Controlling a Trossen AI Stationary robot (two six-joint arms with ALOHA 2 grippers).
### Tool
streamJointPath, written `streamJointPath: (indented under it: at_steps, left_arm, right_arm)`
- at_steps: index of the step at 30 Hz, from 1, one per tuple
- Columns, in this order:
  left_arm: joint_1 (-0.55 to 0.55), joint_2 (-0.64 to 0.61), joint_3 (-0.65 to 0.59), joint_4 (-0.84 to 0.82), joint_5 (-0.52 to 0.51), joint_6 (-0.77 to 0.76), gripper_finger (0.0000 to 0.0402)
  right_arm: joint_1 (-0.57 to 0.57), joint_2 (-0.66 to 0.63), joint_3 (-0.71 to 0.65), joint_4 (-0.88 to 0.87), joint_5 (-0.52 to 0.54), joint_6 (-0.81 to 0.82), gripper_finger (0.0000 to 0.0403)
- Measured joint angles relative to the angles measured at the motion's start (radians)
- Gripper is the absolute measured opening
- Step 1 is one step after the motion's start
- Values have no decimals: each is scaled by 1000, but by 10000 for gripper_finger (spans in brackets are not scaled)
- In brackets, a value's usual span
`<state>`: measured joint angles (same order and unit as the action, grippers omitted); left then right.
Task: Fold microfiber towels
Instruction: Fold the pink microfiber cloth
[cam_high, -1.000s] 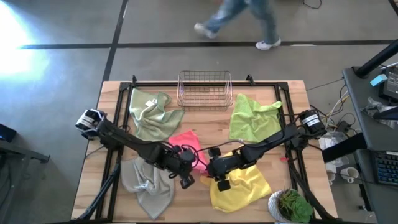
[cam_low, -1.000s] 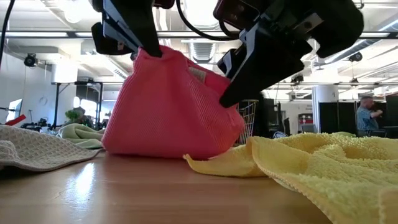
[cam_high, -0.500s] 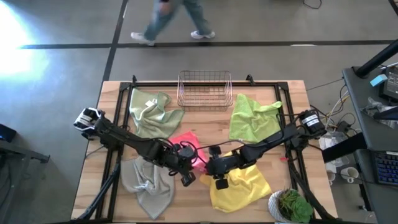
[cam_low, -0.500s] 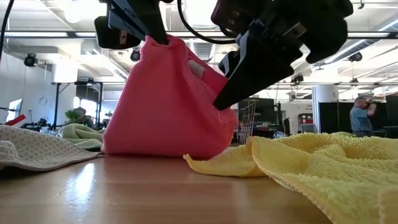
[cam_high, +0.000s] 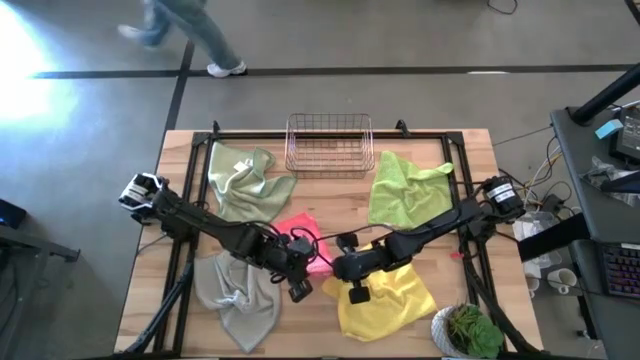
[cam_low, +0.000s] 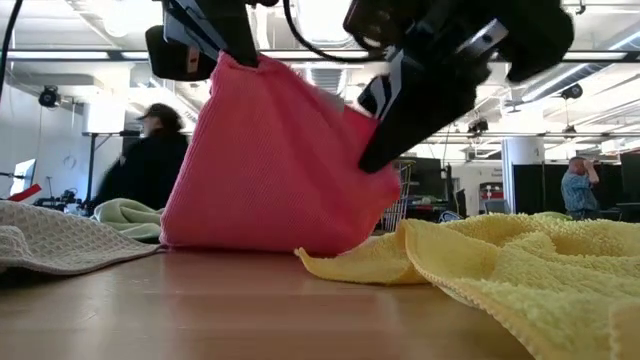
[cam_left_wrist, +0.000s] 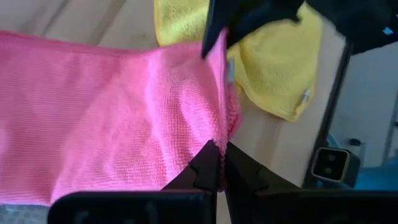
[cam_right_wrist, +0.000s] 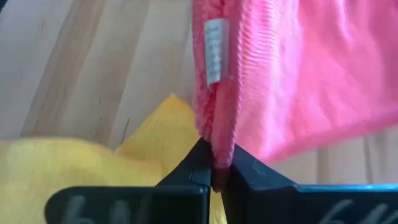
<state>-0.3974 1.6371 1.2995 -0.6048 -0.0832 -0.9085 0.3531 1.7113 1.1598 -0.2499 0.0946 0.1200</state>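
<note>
A: Where's the pink towel (cam_high: 303, 238) right now?

B: Middle of the frame in the overhead view, bunched between the two arms. From table height it stands up like a tent, its lower edge on the wooden table (cam_high: 330, 195), lifted at two places.

A: Who's got it?

B: Both. The left gripper (cam_left_wrist: 219, 163) has its jaws pinched tight on one edge of the pink cloth; the wrist view shows the fabric running straight into the closed tips. The right gripper (cam_right_wrist: 214, 169) is clamped on another edge, just below the white care label (cam_right_wrist: 213, 51).

A: And the others?

B: The yellow towel (cam_high: 390, 295) lies lower right of centre, partly under the right arm and touching the pink one. The grey-beige towel (cam_high: 232, 295) sits lower left, the pale sage towel (cam_high: 243, 185) upper left, the lime towel (cam_high: 405, 190) upper right. All loose, none folded. The wire basket (cam_high: 329, 146) stands at the top centre.

A: So which step?

B: I'd say the opening of the first fold: both edges secured, cloth raised but crumpled.

A: Next?

B: Probably pulling the two held points apart to stretch the cloth flat, clear of the yellow one, before laying it down.
</note>
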Motion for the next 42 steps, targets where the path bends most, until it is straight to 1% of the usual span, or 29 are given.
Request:
streamJointPath:
  at_steps: [4, 6, 10, 15, 18, 20, 24, 26, 30, 34, 42]
  left_arm:
    - [-2, 0, 1, 57, 42, 1, 0]
    - [-3, 0, 2, 73, 69, 3, 0]
    - [-17, 1, 2, 64, 74, -4, 0]
    - [-51, 1, 2, 66, 85, -88, 0]
    - [-75, 1, 2, 69, 85, -151, 0]
    - [-81, 1, 2, 62, 80, -166, 0]
    - [-77, 1, 3, -31, 8, -168, 0]
    - [-63, 1, 2, -83, -17, -168, 0]
    - [-30, 2, -20, -134, -43, -159, 0]
    - [10, 3, -69, -137, -59, -156, 0]
    - [82, 4, -121, -132, -88, -128, 0]
  right_arm:
    - [1, -6, 82, -154, -50, 3, 9]
    - [3, -7, 123, -228, -51, 3, 9]
    - [5, -7, 201, -357, -52, 24, 9]
    - [26, -7, 307, -457, -104, 104, 9]
    - [40, -8, 343, -485, -101, 135, 9]
    - [38, -8, 344, -493, -92, 152, 9]
    - [5, 9, 318, -477, -68, 153, 9]
    - [-17, 27, 297, -445, -51, 149, 9]
    - [-60, 68, 284, -420, 40, 126, 8]
    - [-102, 107, 285, -417, 57, 116, 8]
    - [-160, 172, 285, -410, 105, 104, 8]
